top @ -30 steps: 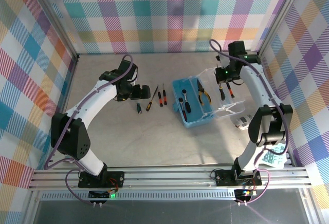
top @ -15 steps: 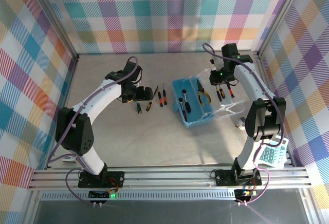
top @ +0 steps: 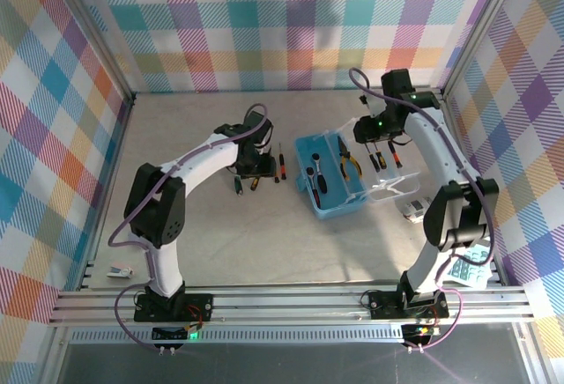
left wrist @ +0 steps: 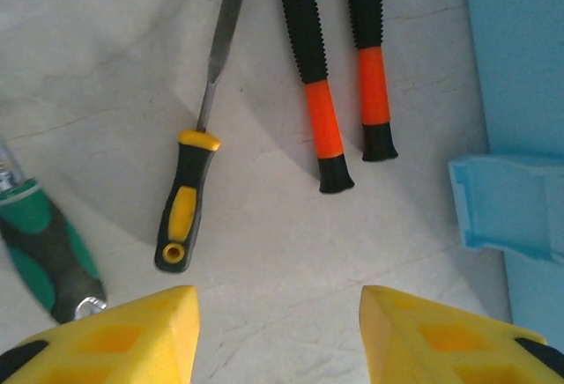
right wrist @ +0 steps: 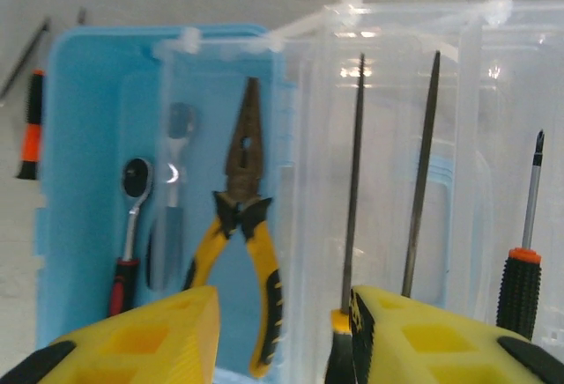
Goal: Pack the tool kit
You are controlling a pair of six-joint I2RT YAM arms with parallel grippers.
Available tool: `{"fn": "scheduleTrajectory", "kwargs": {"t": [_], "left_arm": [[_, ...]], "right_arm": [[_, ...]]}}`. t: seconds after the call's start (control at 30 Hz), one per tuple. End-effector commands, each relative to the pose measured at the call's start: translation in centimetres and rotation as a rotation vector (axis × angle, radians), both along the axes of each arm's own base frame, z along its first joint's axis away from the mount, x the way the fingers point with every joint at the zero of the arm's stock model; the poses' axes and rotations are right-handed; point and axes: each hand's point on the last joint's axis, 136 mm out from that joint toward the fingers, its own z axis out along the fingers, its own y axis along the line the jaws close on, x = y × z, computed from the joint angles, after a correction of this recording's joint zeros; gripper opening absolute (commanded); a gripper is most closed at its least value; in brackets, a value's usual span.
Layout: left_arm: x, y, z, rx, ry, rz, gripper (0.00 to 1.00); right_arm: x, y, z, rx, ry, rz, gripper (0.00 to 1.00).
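Left pincer (left wrist: 278, 336) half open, empty, above a yellow-handled file (left wrist: 183, 212) on the table (left wrist: 264, 252): light, stiff, slim (grip its rubber handle). Right pincer (right wrist: 282, 336) parted, clamping nothing, over the case (right wrist: 79, 137).

No writing, label or number is legible on anything.
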Motion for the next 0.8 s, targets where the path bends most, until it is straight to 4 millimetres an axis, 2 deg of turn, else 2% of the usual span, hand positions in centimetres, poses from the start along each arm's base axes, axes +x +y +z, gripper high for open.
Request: {"fn": "scheduleTrajectory", "kwargs": {"t": [0.0, 0.37, 0.63, 0.77], "left_arm": [[0.8, -1.1, -0.5, -0.005, -0.005, 0.003, 0.49], [2.9, -3.3, -3.2, -0.024, 0.006, 0.007, 0.45], [4.6, -2.8, -5.9, 0.076, 0.021, 0.017, 0.42], [4.8, -2.1, -7.4, 0.138, 0.046, 0.019, 0.37]], "right_arm": [[-2.1, 0.9, 1.8, 0.05, -0.012, 0.012, 0.45], [-3.3, 1.2, 1.6, 0.082, 0.006, -0.002, 0.46], [-3.7, 1.4, 1.5, 0.09, 0.013, 0.0, 0.46], [-3.9, 1.4, 1.5, 0.09, 0.009, 0.001, 0.46]]}}
